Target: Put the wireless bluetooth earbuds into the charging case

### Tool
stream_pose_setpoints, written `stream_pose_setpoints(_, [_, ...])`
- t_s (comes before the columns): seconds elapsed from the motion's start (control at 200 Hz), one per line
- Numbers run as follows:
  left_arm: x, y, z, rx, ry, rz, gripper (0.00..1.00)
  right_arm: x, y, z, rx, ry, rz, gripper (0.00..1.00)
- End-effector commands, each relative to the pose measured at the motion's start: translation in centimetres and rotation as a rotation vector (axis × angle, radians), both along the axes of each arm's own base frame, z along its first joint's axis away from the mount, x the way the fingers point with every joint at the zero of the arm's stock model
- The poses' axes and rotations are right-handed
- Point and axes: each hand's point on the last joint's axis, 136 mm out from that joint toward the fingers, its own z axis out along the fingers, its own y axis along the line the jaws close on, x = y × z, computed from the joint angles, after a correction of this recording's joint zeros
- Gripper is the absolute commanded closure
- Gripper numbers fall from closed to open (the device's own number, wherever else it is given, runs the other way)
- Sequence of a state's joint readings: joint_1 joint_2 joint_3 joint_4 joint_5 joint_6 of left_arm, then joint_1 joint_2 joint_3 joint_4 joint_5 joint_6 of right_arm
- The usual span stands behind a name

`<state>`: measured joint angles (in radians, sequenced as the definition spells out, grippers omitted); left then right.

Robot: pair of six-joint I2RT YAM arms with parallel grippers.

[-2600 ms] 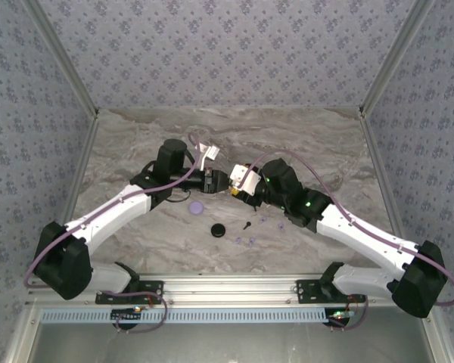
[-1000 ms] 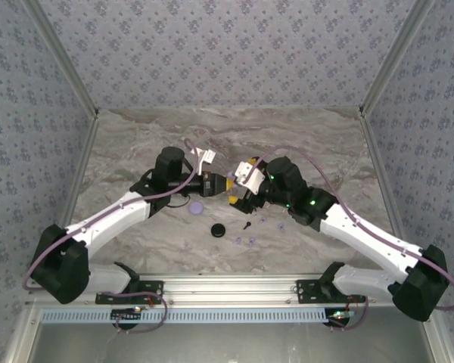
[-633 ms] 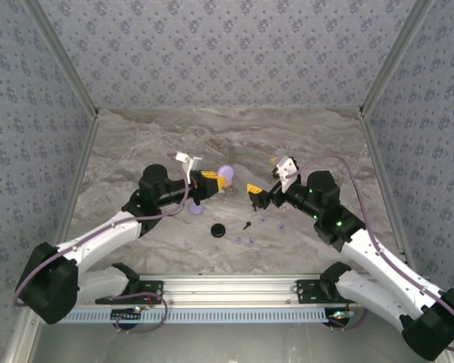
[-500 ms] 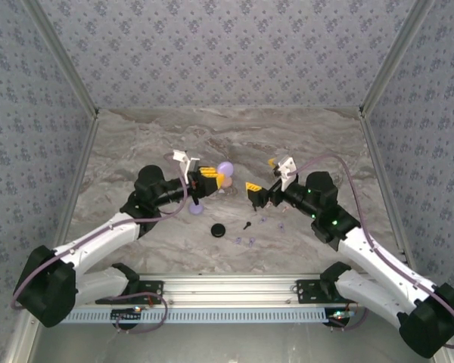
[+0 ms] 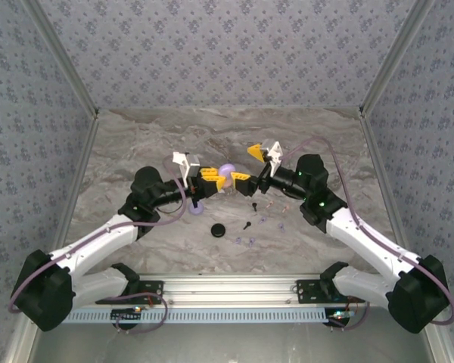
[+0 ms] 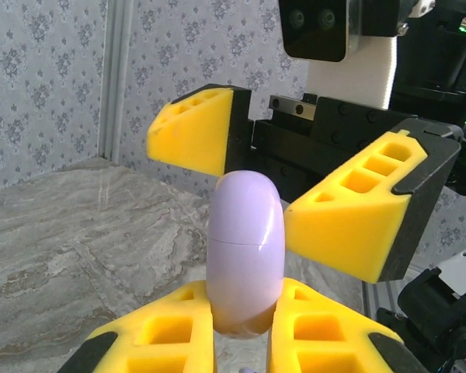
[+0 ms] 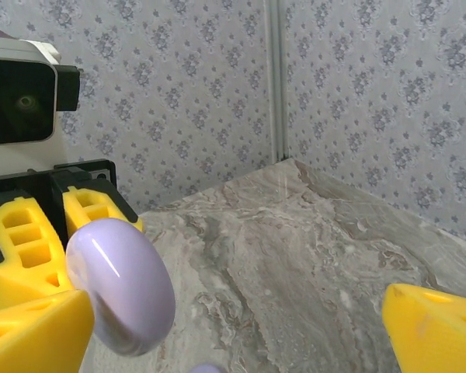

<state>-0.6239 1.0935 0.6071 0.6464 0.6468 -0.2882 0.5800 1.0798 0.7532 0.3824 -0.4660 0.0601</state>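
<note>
A closed lilac charging case (image 5: 226, 172) is held above the table, with my left gripper (image 5: 216, 178) shut on its lower end. In the left wrist view the case (image 6: 245, 249) stands upright between my yellow fingers (image 6: 171, 342). My right gripper (image 5: 248, 165) is open, one finger near the case's top and not touching it. From the right wrist the case (image 7: 120, 284) sits by my lower left finger (image 7: 35, 334). Tiny earbuds lie on the table below: a black one (image 5: 247, 224) and lilac ones (image 5: 238, 241).
A round black case (image 5: 218, 230) and a round lilac case (image 5: 196, 206) lie on the marble table (image 5: 136, 151) under the grippers. More small earbuds (image 5: 281, 225) are scattered to the right. Patterned walls enclose the table on three sides.
The arms pulled apart, leaving the lilac case in my left gripper. My right gripper opened wide, rose and came back, so one of its fingers is now near the case's top.
</note>
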Motion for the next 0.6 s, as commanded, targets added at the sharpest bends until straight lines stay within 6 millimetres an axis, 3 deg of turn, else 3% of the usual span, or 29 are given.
stream_pose_setpoints(0.0, [-0.9,0.0,3.0,-0.032,-0.091,-0.03,0.89,-0.1,0.4,2.5,0.039,-0.049,0.029,0.03])
stream_pose_setpoints(0.595, [-1.1,-0.1,2.8,-0.013,-0.093,-0.038,0.9,2.3,0.0,3.0,0.0,-0.041,-0.028,0.07])
